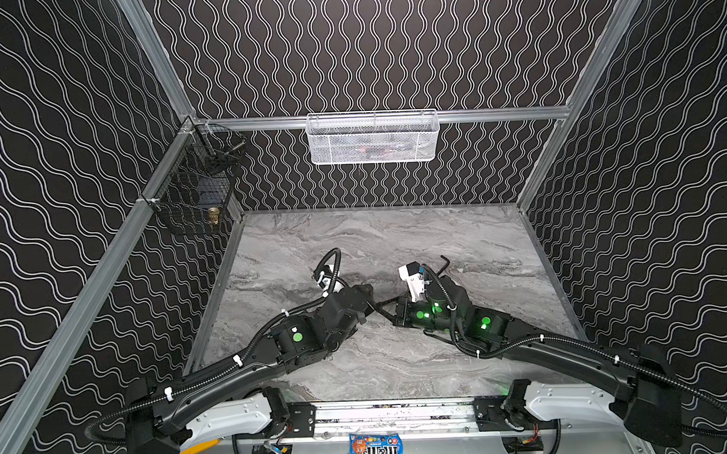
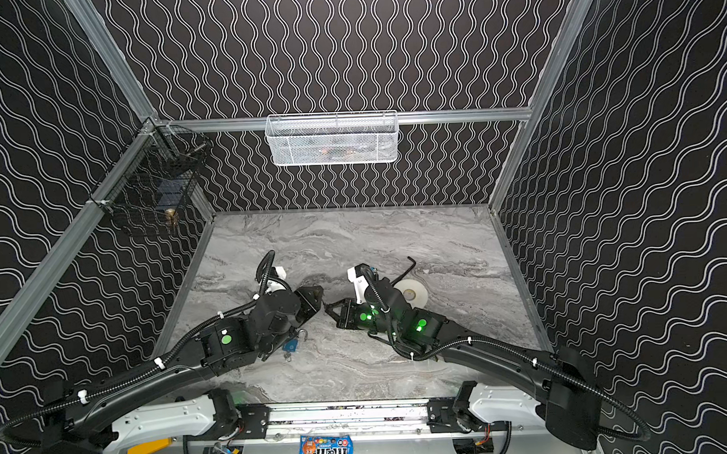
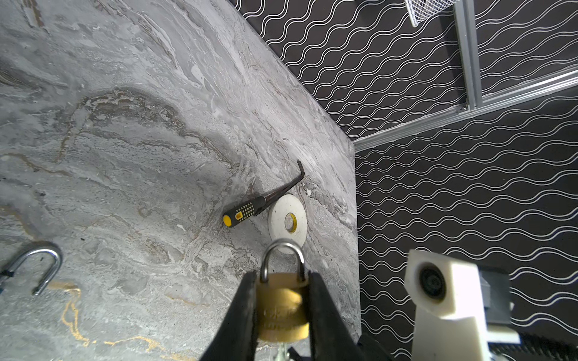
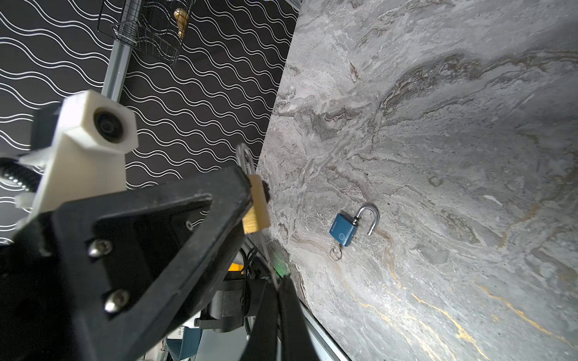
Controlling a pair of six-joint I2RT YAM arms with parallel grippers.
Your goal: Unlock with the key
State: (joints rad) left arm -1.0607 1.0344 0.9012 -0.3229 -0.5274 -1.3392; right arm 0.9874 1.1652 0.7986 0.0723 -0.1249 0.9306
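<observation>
Our left claw (image 3: pixel 281 278) clamps the brass lock (image 3: pixel 281 312) by its sides, with the shackle (image 3: pixel 283 250) seated, over the middle of the table (image 3: pixel 125 156). Our right claw (image 4: pixel 280 290) is pinched tight on what we take for the key (image 4: pixel 268 258), a thin sliver running into the lock's base. Twisting could let the key slip in that narrow pinch, or turn the lock in its grip. A skewed pull might bend the key. We cannot tell how deep it sits, and in both top views the wrists hide lock and key.
</observation>
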